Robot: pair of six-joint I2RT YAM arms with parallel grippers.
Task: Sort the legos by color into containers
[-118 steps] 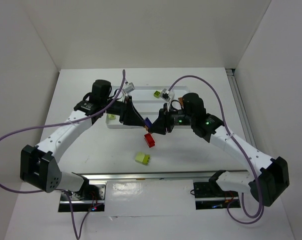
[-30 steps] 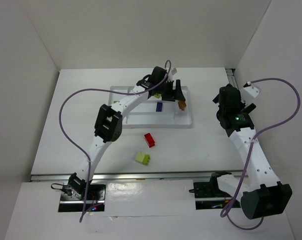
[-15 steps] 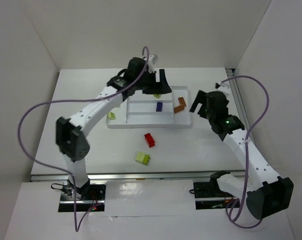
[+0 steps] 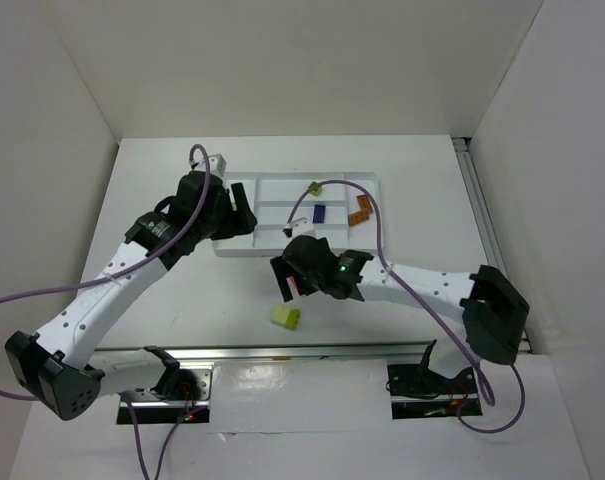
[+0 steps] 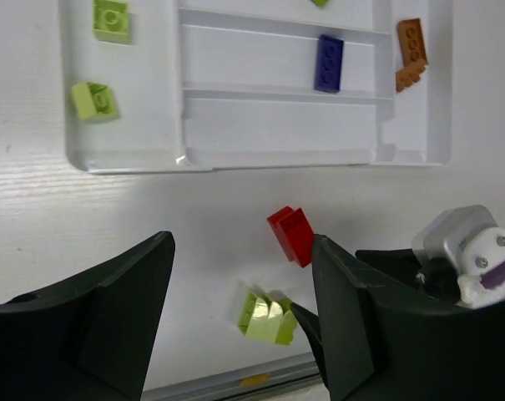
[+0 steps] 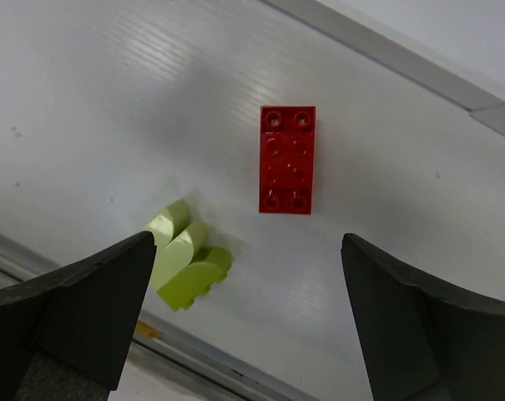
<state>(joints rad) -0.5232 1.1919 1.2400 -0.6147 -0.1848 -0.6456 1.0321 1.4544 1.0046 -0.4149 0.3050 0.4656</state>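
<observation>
I have the desk [image 4: 422, 170] in view, with the white tray [image 5: 269, 159] lying on it. My left tool [image 5: 242, 251] hangs over the tray's left end. Its fingers are spread wide, released, with nothing between them. My right tool [image 6: 249, 242] hovers over the desk just in front of the tray's near wall, also released and empty.

The pale yellow-green brick [image 6: 185, 266] lies on the desk outside the tray, farther from the near wall than anything else, touching nothing. The red brick [image 6: 287, 159] lies flat with its studs up between that brick and the tray's near wall, under my right tool, and neither finger touches it.

Inside the tray, the blue brick [image 5: 328, 62] sits in the middle long compartment. Two orange bricks are in the right end compartment. Two lime bricks [image 5: 111, 18] [image 5: 93, 100] rest apart in the left end compartment, and one more lime brick [image 4: 313, 187] lies in the far compartment.
</observation>
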